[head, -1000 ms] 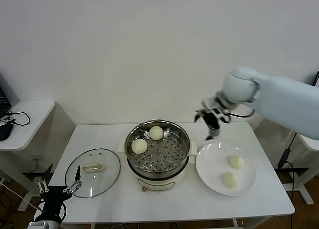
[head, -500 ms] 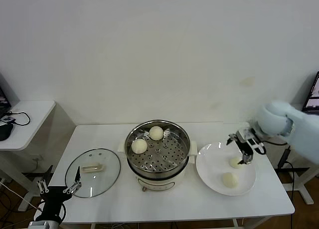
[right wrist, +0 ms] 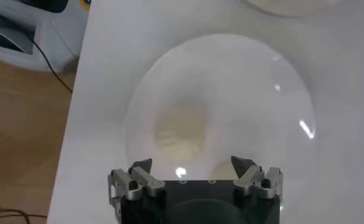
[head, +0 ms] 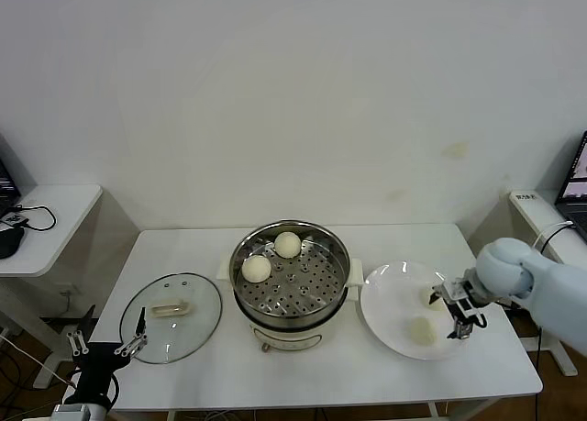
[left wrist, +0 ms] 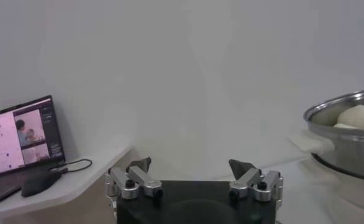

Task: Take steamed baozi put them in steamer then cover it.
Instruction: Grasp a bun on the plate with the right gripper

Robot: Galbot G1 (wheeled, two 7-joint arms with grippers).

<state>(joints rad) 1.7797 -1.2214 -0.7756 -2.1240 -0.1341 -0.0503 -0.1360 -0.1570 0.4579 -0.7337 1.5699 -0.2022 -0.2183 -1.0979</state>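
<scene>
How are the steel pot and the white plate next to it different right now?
The steamer is a deep, shiny steel pot with a perforated tray; the plate is flat and white. The steamer's two baozi lie toward its far left side; the plate's two lie under the open right gripper. Both are round, uncovered, and hold two baozi.

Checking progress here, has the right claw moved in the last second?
Yes. The right claw went from above the table's far edge, down and rightward to the white plate's right side.
</scene>
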